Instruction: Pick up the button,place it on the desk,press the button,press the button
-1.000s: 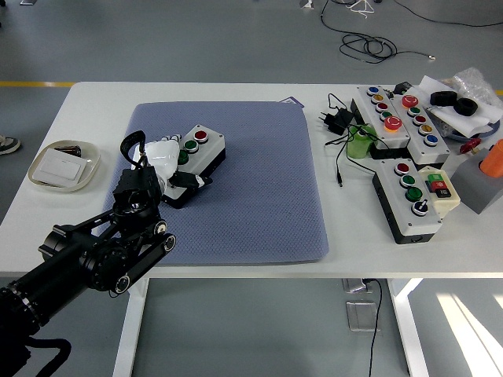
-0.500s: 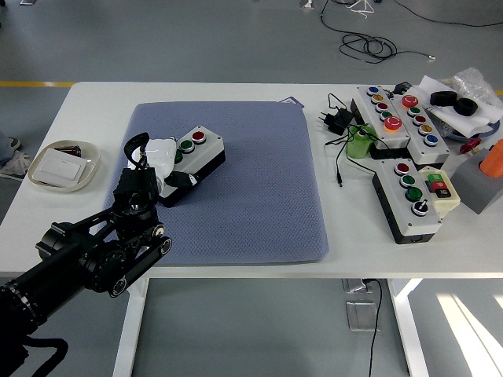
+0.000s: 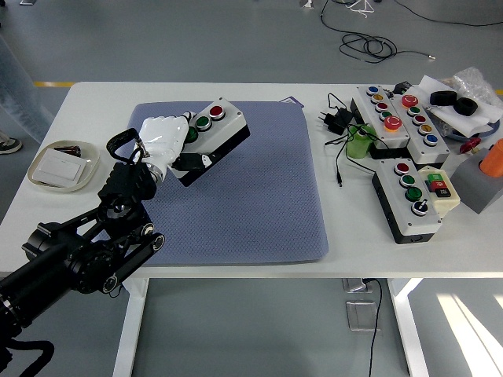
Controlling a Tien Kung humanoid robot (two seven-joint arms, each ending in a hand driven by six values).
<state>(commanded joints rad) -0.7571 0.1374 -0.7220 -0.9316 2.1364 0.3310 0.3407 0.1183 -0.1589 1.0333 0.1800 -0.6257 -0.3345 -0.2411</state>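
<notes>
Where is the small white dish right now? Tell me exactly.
In the head view, the small white dish sits on the white table near its left edge, just left of the blue mat and the left hand.

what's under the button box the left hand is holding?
Blue mat lies below the button box. The left hand grips its left end, and the box looks tilted and lifted. Its underside and the mat patch right beneath are hidden.

White table [image 3: 94,102] on grey floor [image 3: 196,39] (cables [image 3: 365,47] trailing).
</notes>
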